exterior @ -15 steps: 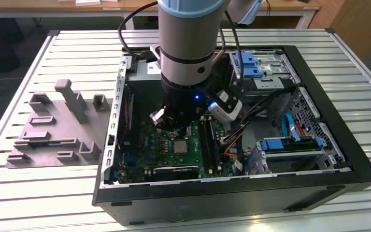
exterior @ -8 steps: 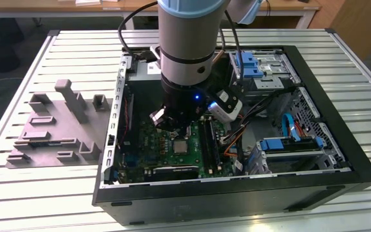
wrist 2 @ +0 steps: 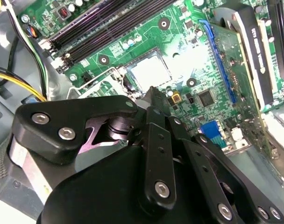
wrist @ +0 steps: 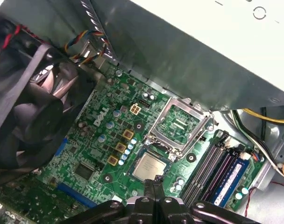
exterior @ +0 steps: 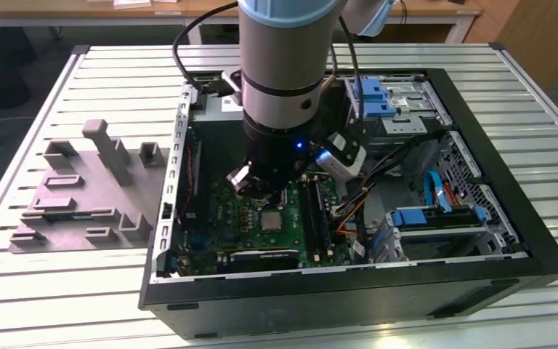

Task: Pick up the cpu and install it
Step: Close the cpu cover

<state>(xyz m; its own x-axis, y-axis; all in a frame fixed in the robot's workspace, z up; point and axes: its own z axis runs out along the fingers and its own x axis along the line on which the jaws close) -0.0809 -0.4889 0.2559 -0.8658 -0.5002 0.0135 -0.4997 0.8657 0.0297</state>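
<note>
Just over the cpu (wrist: 148, 167), we see the gripper (wrist: 153, 184) hanging tip-down, its two black fingers (wrist: 150, 187) clenched together with nothing between them. The tips are close above one edge of the cpu; we cannot tell whether they touch it.

The cpu is a small pale silver square. It lies flat in its socket (wrist: 136, 158) on the green board (wrist: 97, 144), and in the second wrist view it shows as a bright square (wrist 2: 150, 70) past the fingertips.

Just beside the cpu, a hinged metal frame (wrist: 179, 125) lies swung open. Near the cpu on another side run the long dark memory slots (wrist: 212, 165). A large black fan (wrist: 34, 107) sits farther from the cpu, across the board.

Around the cpu stands an open black computer case (exterior: 511, 218), with the arm (exterior: 279, 73) reaching down into it. Well apart from the cpu, outside the case on the exterior view's left, a grey plastic fixture (exterior: 85, 196) rests on the slatted table (exterior: 66, 291).
</note>
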